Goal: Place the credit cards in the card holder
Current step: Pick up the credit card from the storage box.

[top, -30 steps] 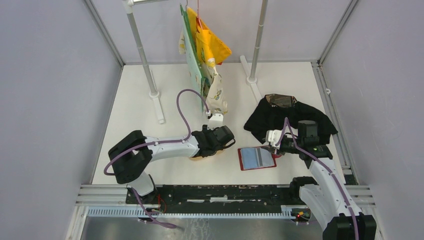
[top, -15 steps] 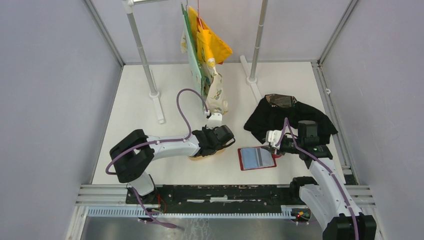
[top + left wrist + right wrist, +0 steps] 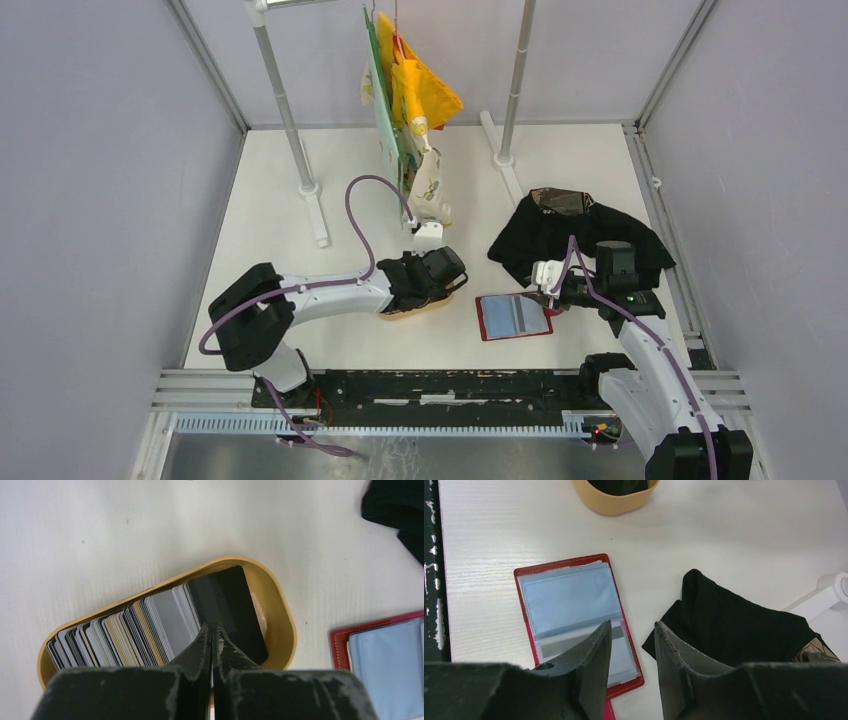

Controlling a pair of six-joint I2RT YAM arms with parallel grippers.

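Note:
The credit cards (image 3: 125, 630) stand on edge, packed in a tan oval tray (image 3: 280, 605). My left gripper (image 3: 214, 627) is shut, its tips above a dark card (image 3: 225, 600) at the right end of the row. In the top view the left gripper (image 3: 440, 275) sits over the tray (image 3: 415, 312). The red card holder (image 3: 513, 316) lies open on the table, clear pockets up (image 3: 574, 595). A grey strip (image 3: 569, 642) shows in its lower pocket. My right gripper (image 3: 631, 625) hovers open above the holder's right edge, nothing between its fingers.
A black cloth (image 3: 580, 235) lies crumpled behind the card holder, close to the right gripper (image 3: 545, 285). Yellow and green bags (image 3: 410, 110) hang from a rail over the back of the table. Two white upright stands (image 3: 310, 185) (image 3: 503, 157) rise there.
The left gripper has shut over the tray, closing above the dark end card, and the arm shifted slightly left. The right arm and card holder have not moved.

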